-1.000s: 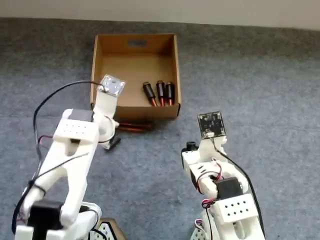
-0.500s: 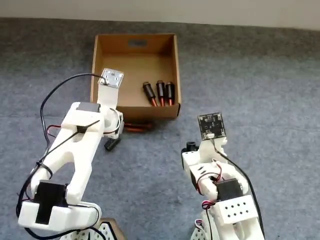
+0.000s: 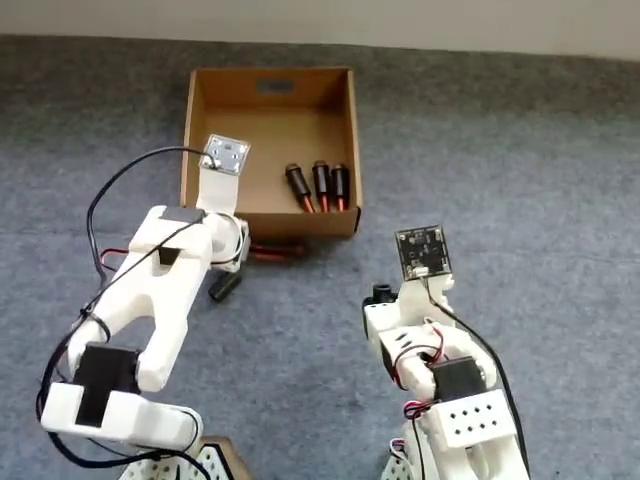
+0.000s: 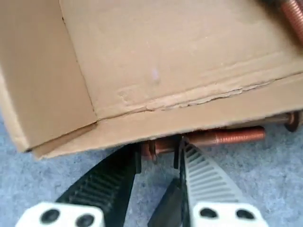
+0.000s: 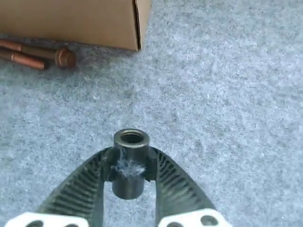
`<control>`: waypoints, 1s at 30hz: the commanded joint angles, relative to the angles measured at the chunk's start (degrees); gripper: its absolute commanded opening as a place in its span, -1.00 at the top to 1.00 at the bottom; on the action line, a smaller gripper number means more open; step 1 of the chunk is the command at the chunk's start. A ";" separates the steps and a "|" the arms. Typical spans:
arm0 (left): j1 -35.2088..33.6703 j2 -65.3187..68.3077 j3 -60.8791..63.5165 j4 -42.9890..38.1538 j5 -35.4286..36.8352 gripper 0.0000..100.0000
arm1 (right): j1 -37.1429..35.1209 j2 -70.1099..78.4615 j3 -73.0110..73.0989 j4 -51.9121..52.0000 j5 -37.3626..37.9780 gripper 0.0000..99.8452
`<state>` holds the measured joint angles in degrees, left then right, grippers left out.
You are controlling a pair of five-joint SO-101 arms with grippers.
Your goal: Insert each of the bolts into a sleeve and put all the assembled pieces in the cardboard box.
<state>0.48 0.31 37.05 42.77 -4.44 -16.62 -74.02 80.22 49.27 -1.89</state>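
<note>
Three assembled pieces (image 3: 320, 186) already lie in the cardboard box (image 3: 196, 130), which sits toward the far edge of the table (image 3: 520, 150) in the high view. Over the last second my left arm has stretched forward and come down. That brings it to the two loose bolts (image 3: 272, 252) lying on the table against the box's near wall. A spare sleeve (image 3: 225, 287) lies just beside that arm. My right arm has not moved.

From the left wrist, my left claw (image 4: 158, 150) stands partly open. Its fingers sit on either side of the head end of the nearer bolt (image 4: 213, 137), with nothing gripped yet. I judge the pick is lined up and only the squeeze is left.

From the right wrist, my right claw (image 5: 129, 163) is clamped on a black sleeve (image 5: 130, 140). The sleeve is upright with its bore facing up and bare table around it, well apart from the box corner. I reckon it is ready to take that bolt.
</note>
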 commanded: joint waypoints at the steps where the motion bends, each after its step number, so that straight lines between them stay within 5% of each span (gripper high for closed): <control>1: -1.10 1.27 -0.22 -1.58 0.44 0.74 | -0.22 -0.92 -0.40 -0.84 -0.09 0.99; 24: -4.00 0.22 -0.22 3.69 0.18 0.75 | -0.22 -0.92 -0.40 -0.84 -0.09 0.99; 30: -2.95 0.22 -0.04 3.69 0.18 0.97 | -0.22 -0.92 -0.40 -0.84 -0.09 0.99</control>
<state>-2.15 1.10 36.70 45.58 -4.35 -16.62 -74.02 80.22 49.27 -1.89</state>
